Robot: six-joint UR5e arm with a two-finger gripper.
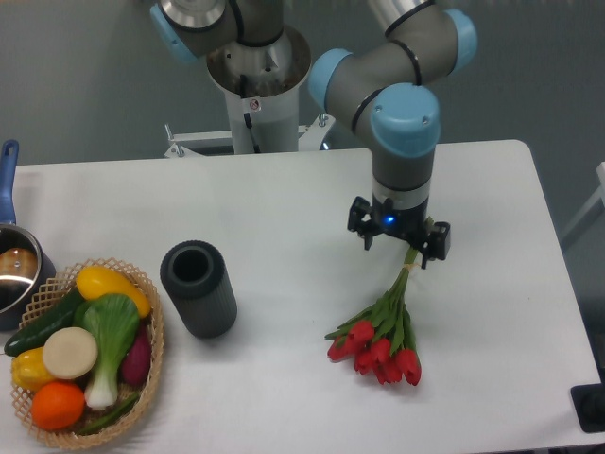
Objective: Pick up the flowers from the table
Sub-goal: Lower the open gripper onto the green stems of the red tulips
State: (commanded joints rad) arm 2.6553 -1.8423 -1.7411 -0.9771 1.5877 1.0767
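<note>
A white table (284,199) filled the view, and above its right side the gripper (406,248) hung over the stem end of the flowers (383,336), open and holding nothing; thin stems might slip from a shallow pinch.

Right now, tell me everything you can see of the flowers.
The flowers are a small bunch of red tulips with green leaves and pale stems gathered into one tied end. They look artificial. The red heads point toward the table's near edge and fan out low over the white table; the stem end runs up and right toward the claw, which sits over it. The claw is open, not shut on the stems.
</note>
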